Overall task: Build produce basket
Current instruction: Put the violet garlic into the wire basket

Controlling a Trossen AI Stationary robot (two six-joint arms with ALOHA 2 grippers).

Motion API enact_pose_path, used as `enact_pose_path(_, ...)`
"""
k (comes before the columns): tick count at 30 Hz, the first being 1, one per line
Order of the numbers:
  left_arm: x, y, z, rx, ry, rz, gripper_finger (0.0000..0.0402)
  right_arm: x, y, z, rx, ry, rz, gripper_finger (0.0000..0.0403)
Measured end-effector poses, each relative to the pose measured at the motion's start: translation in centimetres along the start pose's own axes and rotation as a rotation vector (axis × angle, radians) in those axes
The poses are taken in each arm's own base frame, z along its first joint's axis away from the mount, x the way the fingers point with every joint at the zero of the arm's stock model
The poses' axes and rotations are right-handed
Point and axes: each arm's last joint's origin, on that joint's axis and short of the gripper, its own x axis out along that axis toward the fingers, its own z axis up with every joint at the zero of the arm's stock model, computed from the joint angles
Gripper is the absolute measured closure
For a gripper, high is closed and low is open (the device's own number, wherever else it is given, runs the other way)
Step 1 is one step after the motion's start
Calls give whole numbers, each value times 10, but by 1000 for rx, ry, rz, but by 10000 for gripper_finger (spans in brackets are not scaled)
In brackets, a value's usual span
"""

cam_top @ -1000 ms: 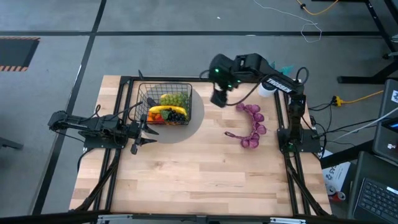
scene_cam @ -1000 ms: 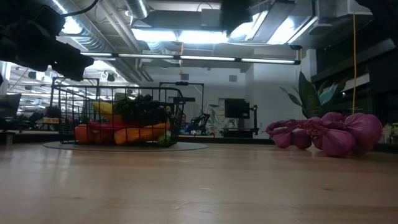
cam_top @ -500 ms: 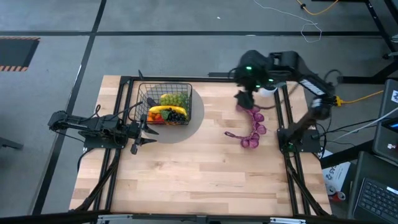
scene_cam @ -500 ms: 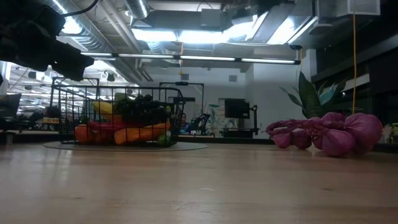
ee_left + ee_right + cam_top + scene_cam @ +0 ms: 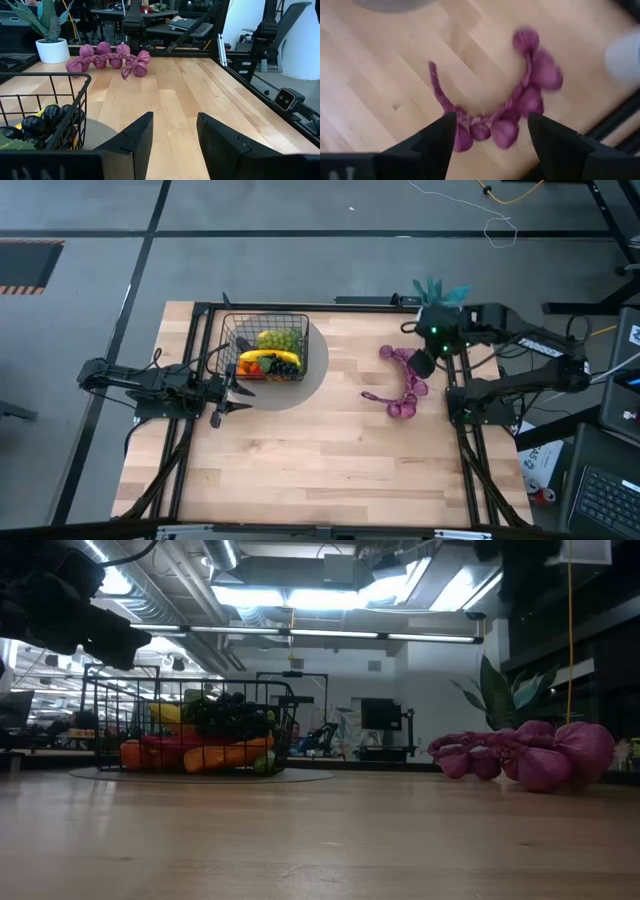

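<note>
I have swung the right tool point(image 5: 424, 365) away from beside the basket point(image 5: 266, 346); it now hangs over the purple string point(image 5: 405, 383), fingers spread, holding nothing. Judged: last item lined up for pickup. String lies curled on the table point(image 5: 320, 460), well right of the basket, near the white pot point(image 5: 53, 50); a braid of plump purple bulbs with a thin tail. Basket already carries banana point(image 5: 265, 357), grapes point(image 5: 280, 338), more. Left tool point(image 5: 225, 392) waits just beside the basket, open, empty.
</note>
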Motion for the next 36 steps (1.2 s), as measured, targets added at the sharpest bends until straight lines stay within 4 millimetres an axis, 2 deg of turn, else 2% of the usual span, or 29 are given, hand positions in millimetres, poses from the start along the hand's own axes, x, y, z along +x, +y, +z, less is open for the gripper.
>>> enact_pose_path(6,0,0,0,0,0,0,255,53,-1,-28,61,103,34,154)
enact_pose_path(12,0,0,0,0,0,0,255,95,18,-40,38,113,221,154)
enact_pose_path(15,0,0,0,0,0,0,255,105,29,-43,-11,80,299,154)
enact_pose_path(18,0,0,0,0,0,0,255,112,36,-47,-55,73,301,154)
enact_pose_path(24,0,0,0,0,0,0,255,135,47,-58,-141,102,178,154)
enact_pose_path(36,0,0,0,0,0,0,255,176,61,-66,-201,219,13,154)
